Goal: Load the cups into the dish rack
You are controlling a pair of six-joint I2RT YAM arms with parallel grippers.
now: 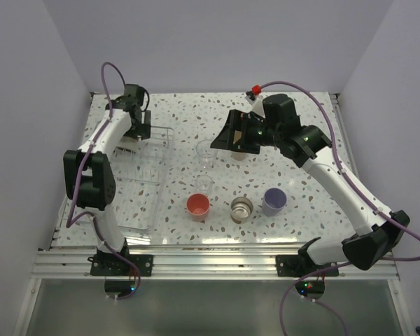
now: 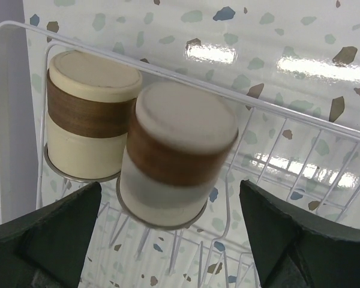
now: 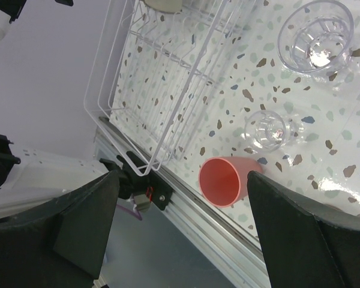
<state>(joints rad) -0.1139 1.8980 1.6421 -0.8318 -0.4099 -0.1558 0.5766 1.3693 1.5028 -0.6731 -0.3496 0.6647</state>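
The dish rack (image 1: 145,183) lies at the left of the table. My left gripper (image 1: 138,131) hovers over its far end, open and empty. In the left wrist view, two cream cups with brown bands (image 2: 93,114) (image 2: 177,153) stand upside down in the rack (image 2: 300,162), just beyond my open left gripper (image 2: 168,240). My right gripper (image 1: 227,138) is open and empty above the table's middle. On the table stand two clear cups (image 1: 205,150) (image 1: 204,183), a coral-red cup (image 1: 198,205), a third banded cup (image 1: 242,207) and a lavender cup (image 1: 274,201). The beige cup (image 1: 239,155) is mostly hidden under the right gripper.
In the right wrist view, my open right gripper (image 3: 180,234) looks down on the rack (image 3: 168,66), both clear cups (image 3: 316,36) (image 3: 266,129) and the coral-red cup (image 3: 225,180) near the table's metal front rail (image 3: 228,234). White walls enclose the table.
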